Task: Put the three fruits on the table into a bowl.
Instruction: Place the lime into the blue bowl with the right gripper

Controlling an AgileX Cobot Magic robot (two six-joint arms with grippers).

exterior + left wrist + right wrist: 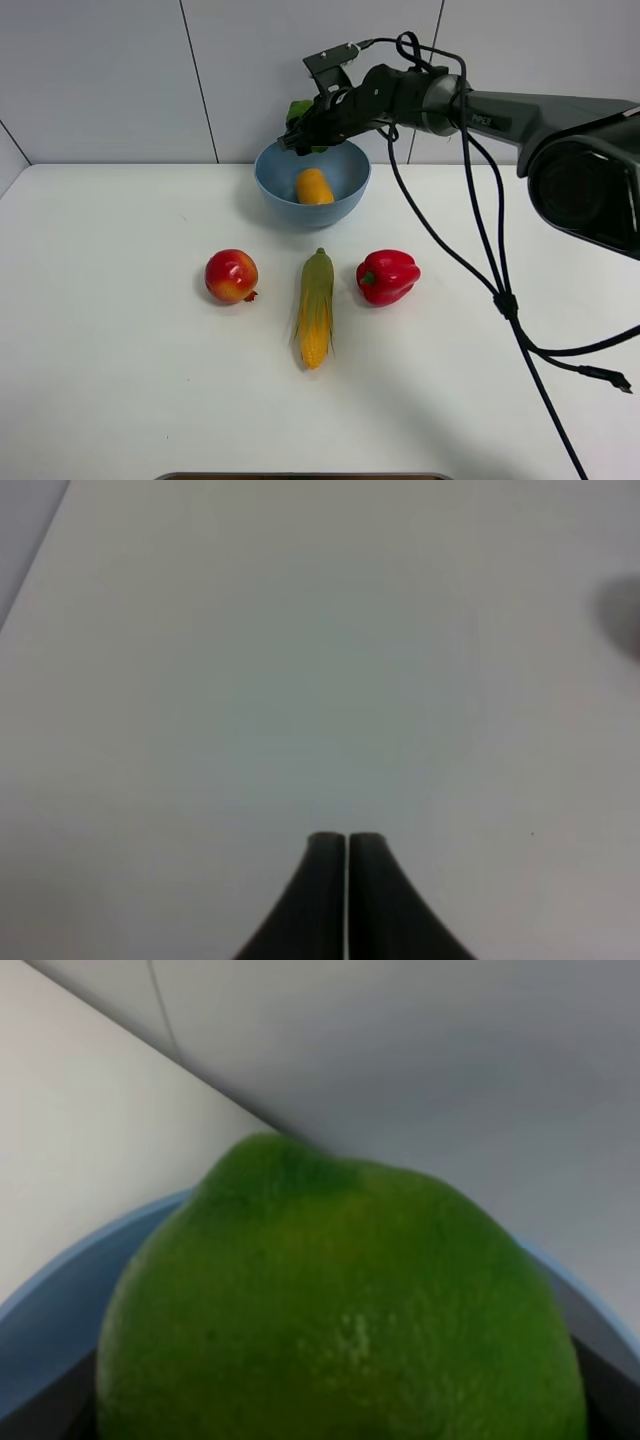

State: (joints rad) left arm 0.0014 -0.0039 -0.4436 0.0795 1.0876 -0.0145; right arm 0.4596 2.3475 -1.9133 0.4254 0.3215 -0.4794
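the right gripper grips one green fruit between half-spread jaws above the bowl rim, with one mango inside it. one pomegranate, one corn cob and one pepper lie on the table — the left gripper is closed and empty.

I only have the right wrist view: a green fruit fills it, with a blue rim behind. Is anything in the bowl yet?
Observer: Yes, the mango lies inside the bowl.
Operator: Where is the third fruit?
Observer: The pomegranate sits on the table, left of the corn in the high view.
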